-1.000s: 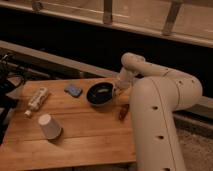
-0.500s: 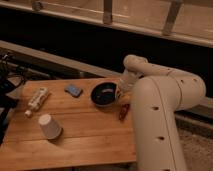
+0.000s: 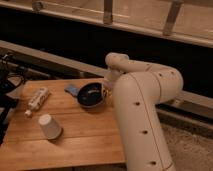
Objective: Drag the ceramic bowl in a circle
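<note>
The ceramic bowl (image 3: pixel 91 95) is round, shallow and glossy black, and sits on the wooden table (image 3: pixel 75 145) near its far right edge. My gripper (image 3: pixel 105 90) is at the bowl's right rim, at the end of the white arm (image 3: pixel 142 95) that bends down over the table's right side. The arm's wrist hides where the gripper meets the rim.
A white upturned paper cup (image 3: pixel 50 126) stands at the front left. A blue sponge-like block (image 3: pixel 71 89) lies just left of the bowl. A white bottle (image 3: pixel 37 98) lies at the far left. Dark gear (image 3: pixel 7 82) is past the left edge.
The bowl first slid a little right, then moved back left toward the blue block, with the gripper following at its rim. The cup, block and bottle have not moved.
</note>
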Controlling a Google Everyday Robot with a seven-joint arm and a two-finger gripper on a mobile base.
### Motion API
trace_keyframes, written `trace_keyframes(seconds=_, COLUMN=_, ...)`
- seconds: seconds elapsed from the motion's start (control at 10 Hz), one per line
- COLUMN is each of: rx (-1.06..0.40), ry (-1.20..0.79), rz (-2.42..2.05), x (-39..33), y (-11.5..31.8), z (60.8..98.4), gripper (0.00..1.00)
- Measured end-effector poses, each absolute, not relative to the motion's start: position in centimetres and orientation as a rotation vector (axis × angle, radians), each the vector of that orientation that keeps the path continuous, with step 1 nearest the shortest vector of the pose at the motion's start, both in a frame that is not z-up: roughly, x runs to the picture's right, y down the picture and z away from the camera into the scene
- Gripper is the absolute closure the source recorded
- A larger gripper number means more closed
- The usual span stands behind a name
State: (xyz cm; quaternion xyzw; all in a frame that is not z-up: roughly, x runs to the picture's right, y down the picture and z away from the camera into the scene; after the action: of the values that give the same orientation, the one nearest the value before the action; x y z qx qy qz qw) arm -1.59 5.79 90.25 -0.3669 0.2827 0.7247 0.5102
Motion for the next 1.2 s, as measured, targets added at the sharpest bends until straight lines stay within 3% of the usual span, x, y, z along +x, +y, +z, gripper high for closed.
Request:
trace_keyframes(seconds=0.4, rx=-0.883, ry=0.683, rz=1.670, x=-6.7, y=5.7, z=89.9, gripper=0.99)
trace_keyframes(seconds=1.2, rx=-0.884, ry=0.707, rz=1.593, x=-9.8, y=8.5, z=86.6, gripper=0.97)
